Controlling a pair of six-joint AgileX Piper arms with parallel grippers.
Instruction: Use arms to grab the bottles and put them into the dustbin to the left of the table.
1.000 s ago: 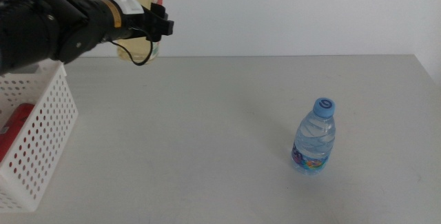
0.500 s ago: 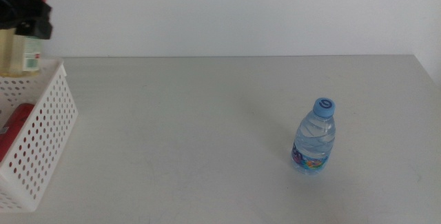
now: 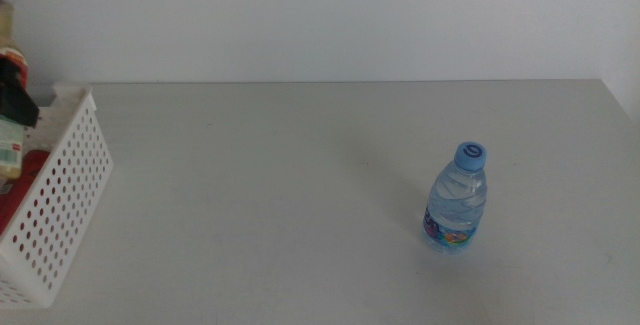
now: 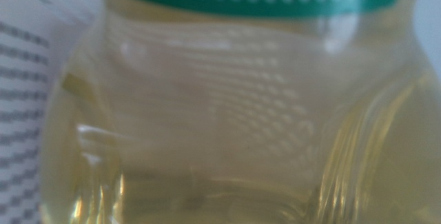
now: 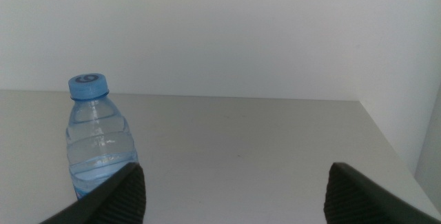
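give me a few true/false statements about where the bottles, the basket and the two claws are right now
1. The blue-capped water bottle stands upright on the table. True.
2. The yellow drink bottle lies on its side in the middle of the table. False: it is at the far left, over the white basket, filling the left wrist view.
3. The right claw is shut on the water bottle. False: it is open, its jaws wide apart, and the bottle stands apart beyond it.
4. Something red already lies inside the basket. True.
5. The water bottle is inside the basket. False: it stands on the table's right part, far from the basket.
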